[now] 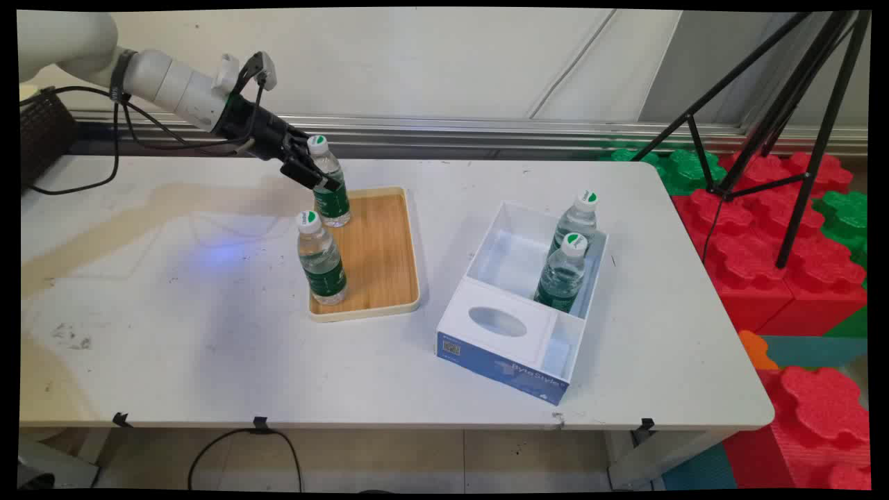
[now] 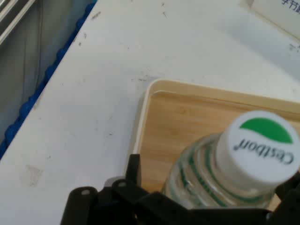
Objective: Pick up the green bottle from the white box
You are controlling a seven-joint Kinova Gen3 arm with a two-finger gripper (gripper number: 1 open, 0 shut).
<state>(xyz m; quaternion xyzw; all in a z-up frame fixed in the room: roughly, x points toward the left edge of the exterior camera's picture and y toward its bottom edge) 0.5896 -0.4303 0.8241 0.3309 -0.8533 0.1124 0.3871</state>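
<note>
Open jaws at the far bottle [image 1: 329, 186] on the wooden tray [image 1: 389, 243] | near bottle [image 1: 321, 258] stands just beside | a tilted lift could topple either onto the table [image 1: 173, 333].

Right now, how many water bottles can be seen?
4: two on the wooden tray, far bottle at the hand, near bottle; two in the white box and.
</note>
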